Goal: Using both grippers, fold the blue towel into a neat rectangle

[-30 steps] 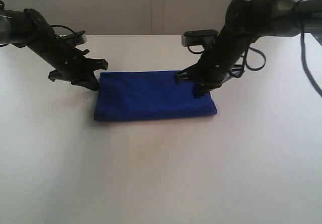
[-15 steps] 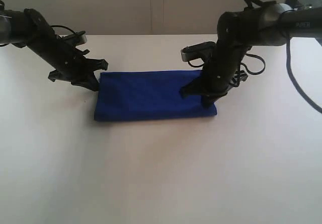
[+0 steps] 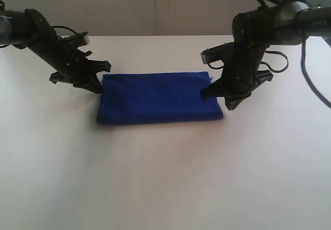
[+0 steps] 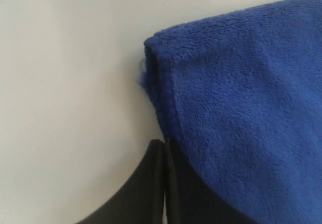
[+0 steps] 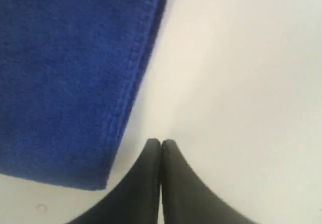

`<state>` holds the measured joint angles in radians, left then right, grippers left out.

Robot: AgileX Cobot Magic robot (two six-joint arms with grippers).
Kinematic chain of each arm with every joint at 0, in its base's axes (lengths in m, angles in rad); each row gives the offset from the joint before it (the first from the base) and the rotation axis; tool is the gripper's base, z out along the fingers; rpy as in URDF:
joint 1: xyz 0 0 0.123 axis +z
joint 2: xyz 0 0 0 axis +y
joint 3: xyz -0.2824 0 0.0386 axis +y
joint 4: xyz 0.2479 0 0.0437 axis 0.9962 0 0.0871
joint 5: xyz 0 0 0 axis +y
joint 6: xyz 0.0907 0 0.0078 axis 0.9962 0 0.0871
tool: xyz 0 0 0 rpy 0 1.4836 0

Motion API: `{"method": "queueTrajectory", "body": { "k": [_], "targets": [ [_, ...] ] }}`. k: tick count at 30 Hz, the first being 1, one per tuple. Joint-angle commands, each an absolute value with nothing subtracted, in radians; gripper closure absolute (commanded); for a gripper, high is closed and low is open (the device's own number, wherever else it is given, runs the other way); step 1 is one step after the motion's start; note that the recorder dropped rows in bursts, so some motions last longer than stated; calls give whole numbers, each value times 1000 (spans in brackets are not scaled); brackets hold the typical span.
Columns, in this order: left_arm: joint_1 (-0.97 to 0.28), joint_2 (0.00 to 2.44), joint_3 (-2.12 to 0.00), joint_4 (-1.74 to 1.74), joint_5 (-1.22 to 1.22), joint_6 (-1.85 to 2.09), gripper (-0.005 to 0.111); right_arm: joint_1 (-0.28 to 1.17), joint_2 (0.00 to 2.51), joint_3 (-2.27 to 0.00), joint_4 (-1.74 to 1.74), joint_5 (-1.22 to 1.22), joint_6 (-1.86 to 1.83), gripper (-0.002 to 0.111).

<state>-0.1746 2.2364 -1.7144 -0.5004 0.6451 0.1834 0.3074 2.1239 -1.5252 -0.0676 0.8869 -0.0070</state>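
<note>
The blue towel (image 3: 155, 97) lies folded as a flat rectangle in the middle of the white table (image 3: 165, 178). My left gripper (image 3: 97, 89) sits at the towel's left edge, jaws closed on a bit of the cloth. In the left wrist view its tips (image 4: 163, 144) touch the hemmed edge of the blue towel (image 4: 241, 103). My right gripper (image 3: 228, 106) hovers just off the towel's right edge, shut and empty. The right wrist view shows its tips (image 5: 161, 142) over bare table beside the blue towel (image 5: 70, 73).
A pale wall (image 3: 155, 8) runs along the far edge of the table. Black cables (image 3: 271, 64) hang from the right arm. Bare white table surrounds the towel on all sides.
My right gripper has moved rightward off the top of the towel's right end to a spot just beyond its right edge. The left arm and the towel have stayed put.
</note>
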Motion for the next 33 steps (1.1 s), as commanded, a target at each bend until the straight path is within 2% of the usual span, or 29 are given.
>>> {"method": "queueTrajectory", "body": {
  "k": [1,13,33],
  "targets": [
    [-182,2233,-1717,-514,647,187,107,292,2121,-1522,-27,896,-8,108],
    [-182,2235,-1717,-542,610,187,107,297,2121,-1522,101,905,-81,108],
    [-182,2247,-1717,-539,579,190,107,295,2119,-1522,7,912,-47,108]
  ]
}}
